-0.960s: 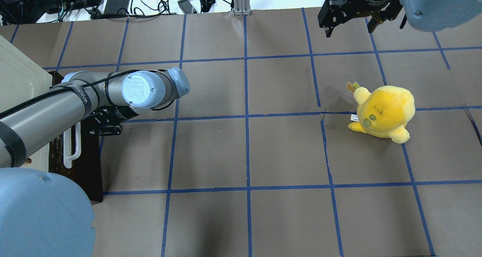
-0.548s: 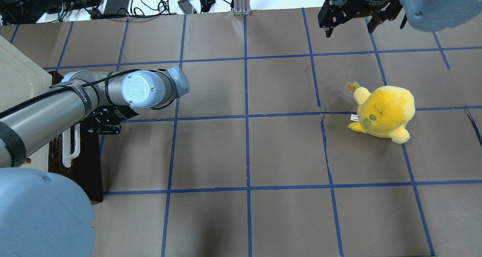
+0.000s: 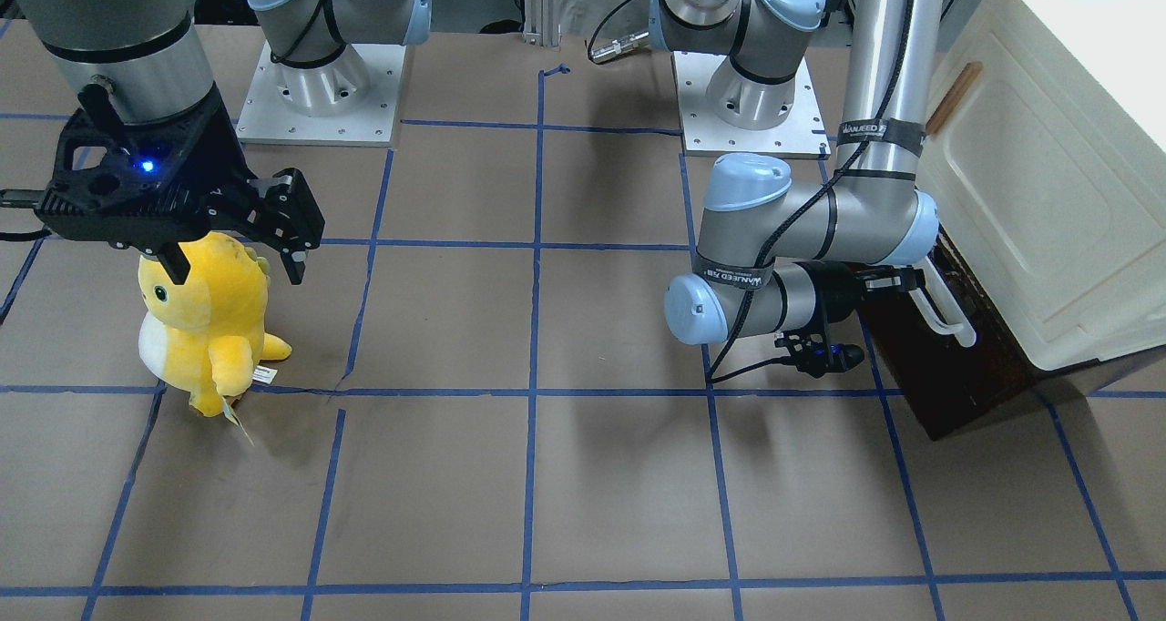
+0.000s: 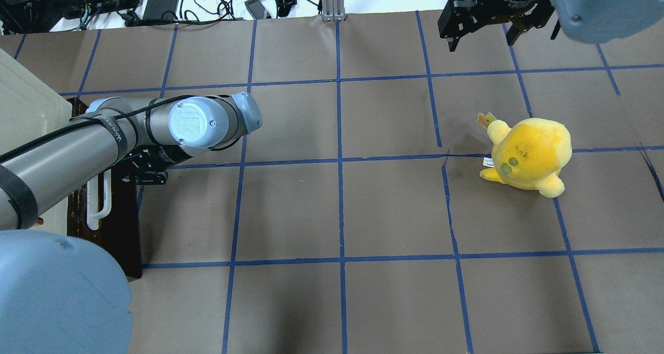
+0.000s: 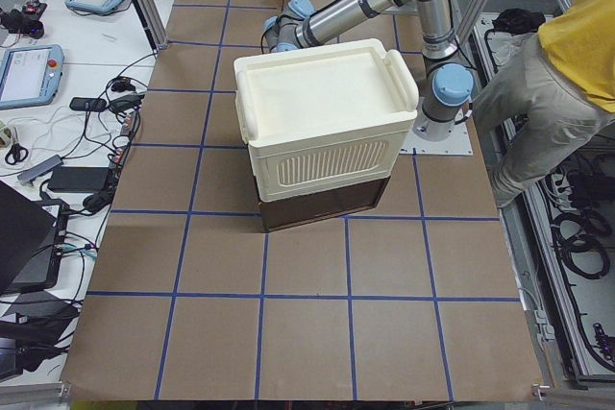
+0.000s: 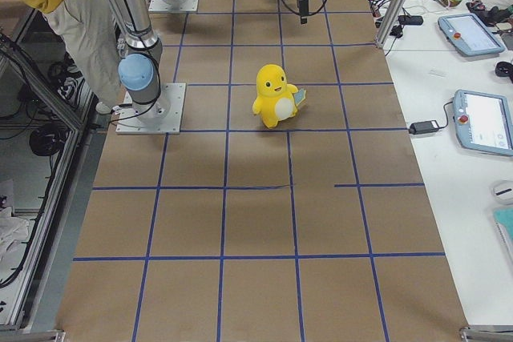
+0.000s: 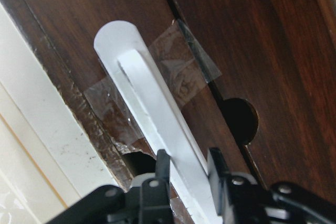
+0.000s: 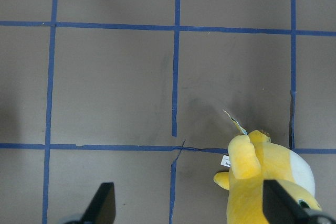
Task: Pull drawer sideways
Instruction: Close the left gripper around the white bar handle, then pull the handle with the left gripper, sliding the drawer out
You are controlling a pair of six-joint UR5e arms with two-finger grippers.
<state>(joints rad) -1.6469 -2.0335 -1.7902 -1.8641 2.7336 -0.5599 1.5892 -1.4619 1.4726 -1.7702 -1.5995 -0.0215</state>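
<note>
The drawer (image 4: 123, 216) has a dark brown front and sits at the foot of a cream cabinet at the table's left end. It also shows in the front-facing view (image 3: 952, 375) and the exterior left view (image 5: 322, 208). Its long white bar handle (image 4: 98, 203) (image 7: 149, 108) is taped on at the end. My left gripper (image 7: 186, 165) has one finger on each side of the handle and is shut on it; the forearm hides most of it from overhead. My right gripper (image 4: 481, 37) (image 3: 235, 259) is open and empty, high above the far right of the table.
The cream cabinet (image 3: 1048, 193) (image 4: 26, 115) stands over the drawer. A yellow plush toy (image 4: 529, 154) (image 8: 268, 182) stands on the right half of the table below the right gripper. Cables and devices (image 4: 161, 1) lie beyond the far edge. A person (image 5: 557, 55) stands near the robot base.
My left gripper and the handle have stayed in place. The right arm and the plush toy have not moved.
</note>
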